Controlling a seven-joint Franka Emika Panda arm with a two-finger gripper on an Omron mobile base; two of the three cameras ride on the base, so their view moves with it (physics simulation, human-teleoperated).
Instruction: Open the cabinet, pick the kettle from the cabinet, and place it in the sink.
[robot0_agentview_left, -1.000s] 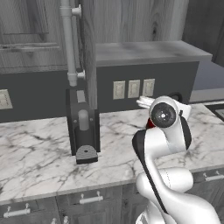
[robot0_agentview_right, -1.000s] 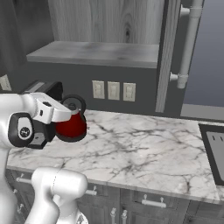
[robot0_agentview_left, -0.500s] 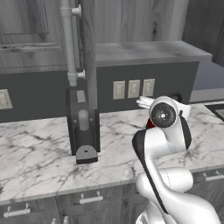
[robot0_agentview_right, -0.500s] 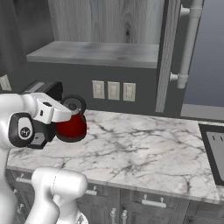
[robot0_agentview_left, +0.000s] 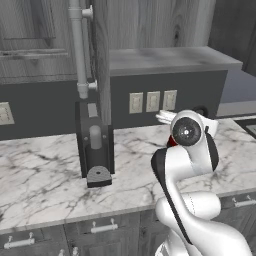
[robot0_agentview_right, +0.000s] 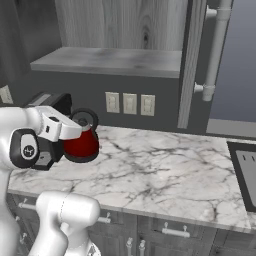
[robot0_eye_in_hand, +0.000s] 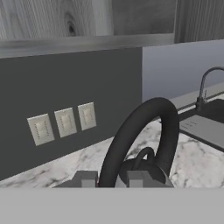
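Kettle (robot0_agentview_right: 81, 143), unlabelled, in tool (robot0_agentview_right: 75, 131)

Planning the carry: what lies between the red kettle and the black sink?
Only bare white marble counter between red kettle and black sink, in right base view.

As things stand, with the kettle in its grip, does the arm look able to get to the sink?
Probably yes. The end effector holds the kettle by its handle above the marble counter, and the counter between it and the sink looks bare, though it is a long sideways reach.
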